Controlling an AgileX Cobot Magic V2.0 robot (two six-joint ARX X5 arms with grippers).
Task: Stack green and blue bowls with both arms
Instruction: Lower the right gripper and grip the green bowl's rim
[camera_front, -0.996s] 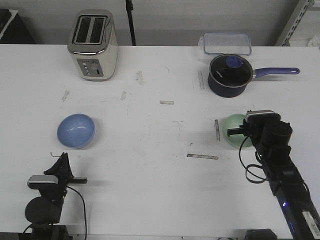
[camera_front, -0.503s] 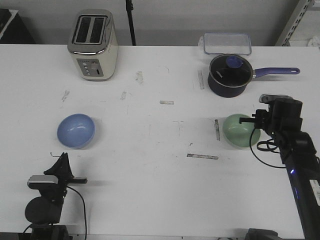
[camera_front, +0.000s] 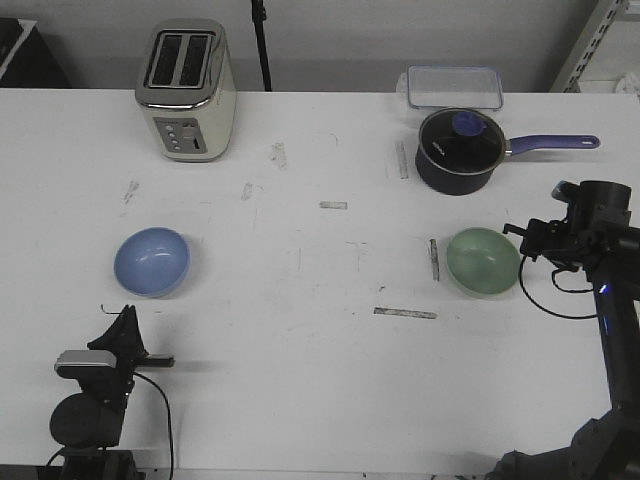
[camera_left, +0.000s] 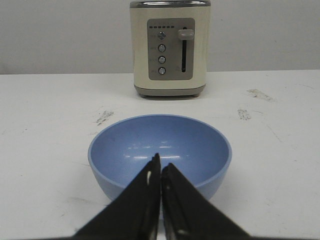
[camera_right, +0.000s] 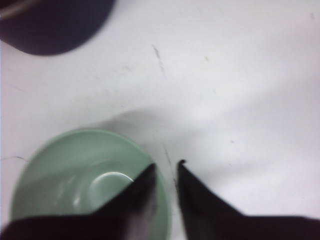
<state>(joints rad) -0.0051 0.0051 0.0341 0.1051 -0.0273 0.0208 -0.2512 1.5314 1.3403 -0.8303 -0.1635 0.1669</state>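
Observation:
The blue bowl (camera_front: 152, 262) sits upright on the white table at the left. It fills the left wrist view (camera_left: 160, 150) just beyond my left gripper (camera_left: 160, 162), which is shut and empty. In the front view the left gripper (camera_front: 124, 316) is a little nearer than the bowl. The green bowl (camera_front: 483, 262) sits at the right. My right gripper (camera_front: 520, 232) is at its right rim. In the right wrist view the right gripper (camera_right: 166, 166) is open a little, one finger over the green bowl's (camera_right: 75, 175) inside, the other outside the rim.
A cream toaster (camera_front: 187, 90) stands at the back left, also in the left wrist view (camera_left: 170, 50). A navy saucepan (camera_front: 457, 150) with a purple handle and a clear lidded box (camera_front: 453, 86) stand behind the green bowl. The saucepan also shows in the right wrist view (camera_right: 55, 25).
My right arm has swung right and back, from over the green bowl to its right rim, uncovering the bowl. The left arm and both bowls have not moved.

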